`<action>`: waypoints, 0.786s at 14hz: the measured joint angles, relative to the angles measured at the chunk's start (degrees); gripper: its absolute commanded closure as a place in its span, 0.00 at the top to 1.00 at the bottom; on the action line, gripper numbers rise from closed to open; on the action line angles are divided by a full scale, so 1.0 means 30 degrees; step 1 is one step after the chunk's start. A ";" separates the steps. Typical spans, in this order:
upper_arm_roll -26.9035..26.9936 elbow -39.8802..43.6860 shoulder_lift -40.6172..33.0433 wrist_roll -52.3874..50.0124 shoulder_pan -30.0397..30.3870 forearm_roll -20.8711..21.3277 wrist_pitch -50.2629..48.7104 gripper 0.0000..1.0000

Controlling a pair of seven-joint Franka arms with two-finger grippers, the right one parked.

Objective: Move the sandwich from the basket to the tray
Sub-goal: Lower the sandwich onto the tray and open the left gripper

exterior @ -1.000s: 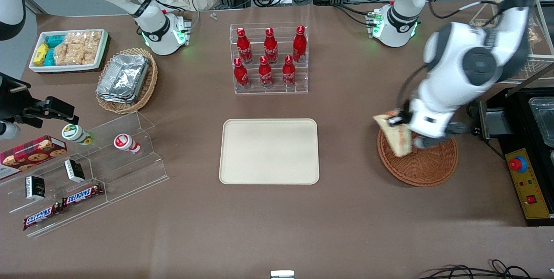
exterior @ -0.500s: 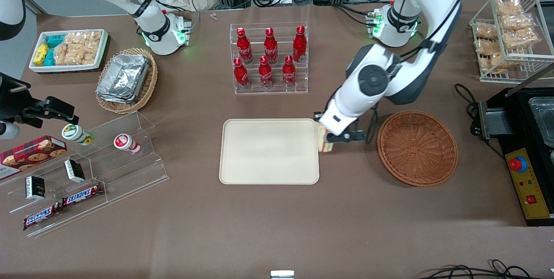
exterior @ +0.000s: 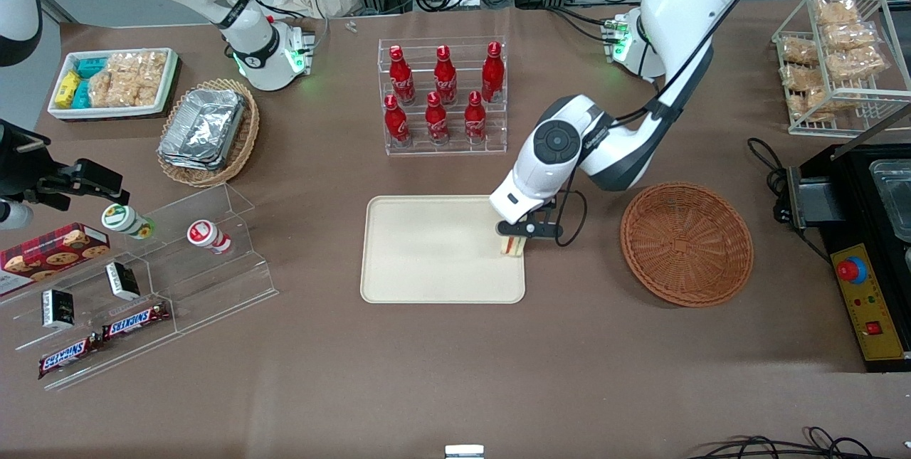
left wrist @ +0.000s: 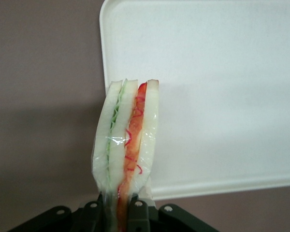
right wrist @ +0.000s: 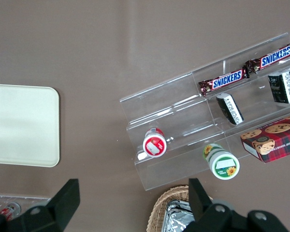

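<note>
My left gripper (exterior: 514,240) is shut on the sandwich (exterior: 512,246), a wrapped wedge of white bread with green and red filling (left wrist: 128,140). It hangs over the edge of the cream tray (exterior: 427,249) that is nearest the basket; the tray's corner (left wrist: 203,96) shows under the sandwich in the left wrist view. The gripper's black fingers (left wrist: 137,212) pinch the wedge's narrow end. The reddish-brown wicker basket (exterior: 686,243) stands beside the tray, toward the working arm's end of the table, with nothing in it.
A clear rack of red bottles (exterior: 443,96) stands farther from the front camera than the tray. A tan basket of foil containers (exterior: 208,132), a white snack bin (exterior: 112,82) and acrylic shelves with snacks (exterior: 142,281) lie toward the parked arm's end. A wire rack (exterior: 840,60) and black equipment (exterior: 865,231) flank the basket.
The left gripper has carried the sandwich out of the basket, across the bare table, and over the tray's edge. The basket now holds nothing.
</note>
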 measured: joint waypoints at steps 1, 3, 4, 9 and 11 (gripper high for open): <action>0.0020 0.0424 0.0667 -0.0194 0.0000 0.0555 0.0240 0.20; 0.0025 0.1447 0.1931 -0.0535 0.0001 0.1488 0.0430 1.00; 0.0018 0.1916 0.2367 -0.0753 0.0000 0.1712 0.0436 1.00; -0.0023 0.3288 0.2327 -0.3479 -0.0008 0.1971 0.0424 1.00; -0.0030 0.4232 0.1677 -0.4009 0.0003 0.1980 -0.0014 1.00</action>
